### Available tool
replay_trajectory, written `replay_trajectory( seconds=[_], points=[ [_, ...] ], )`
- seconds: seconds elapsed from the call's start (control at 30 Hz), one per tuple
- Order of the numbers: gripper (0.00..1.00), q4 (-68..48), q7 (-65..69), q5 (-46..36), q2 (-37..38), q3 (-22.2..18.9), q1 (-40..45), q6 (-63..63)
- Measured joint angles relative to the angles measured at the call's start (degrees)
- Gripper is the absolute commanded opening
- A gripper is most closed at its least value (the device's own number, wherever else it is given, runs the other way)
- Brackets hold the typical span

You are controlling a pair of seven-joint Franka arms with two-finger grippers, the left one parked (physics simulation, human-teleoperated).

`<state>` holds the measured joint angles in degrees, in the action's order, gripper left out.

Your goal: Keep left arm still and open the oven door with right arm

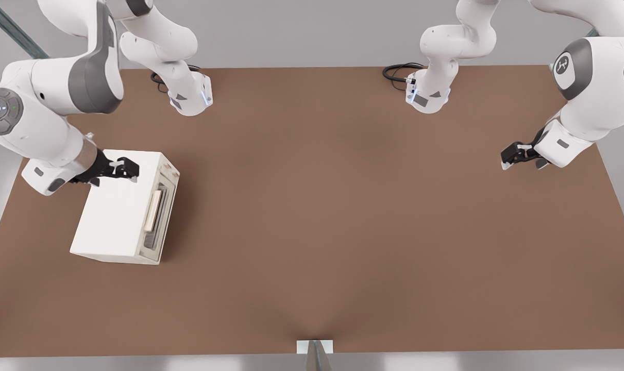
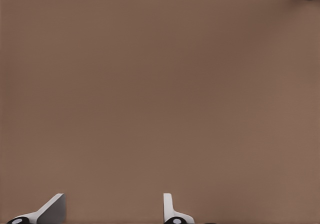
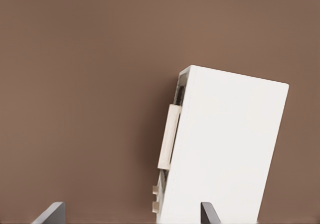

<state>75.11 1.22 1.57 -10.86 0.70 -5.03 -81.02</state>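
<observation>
1. At the front view's left edge, the right arm (image 1: 59,93) is cut off by the frame's top and left borders; only its upper links and wrist are seen.
2. Its end effector (image 1: 128,169) is held above the far end of the oven's plain top, with the two fingers spread apart and nothing gripped.
3. One oven (image 1: 118,206) is seen, in the lower left of the front view, resting on the brown bench (image 1: 342,206) at a slant.
4. One oven door (image 1: 159,214) faces the front view's right and appears shut; its dark window is largely hidden behind the single beige handle (image 1: 153,211).
5. In the right wrist view, the oven (image 3: 225,149) is cut off at the frame's lower border, and only two fingertips (image 3: 50,214) show there.
</observation>
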Motion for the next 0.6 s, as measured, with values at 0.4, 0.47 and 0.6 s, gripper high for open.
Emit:
replay_trajectory(
  seconds=[0.4, 0.47, 0.6],
  points=[
    [0.00, -14.78, -0.76, 31.95, -29.04, -1.71, -14.68, 8.11],
    [0.00, -15.39, -2.70, 37.92, -31.28, -5.94, -19.07, 9.94],
    [0.00, -8.43, -8.49, 40.83, -32.22, -7.78, -22.41, 12.16]
  ],
)
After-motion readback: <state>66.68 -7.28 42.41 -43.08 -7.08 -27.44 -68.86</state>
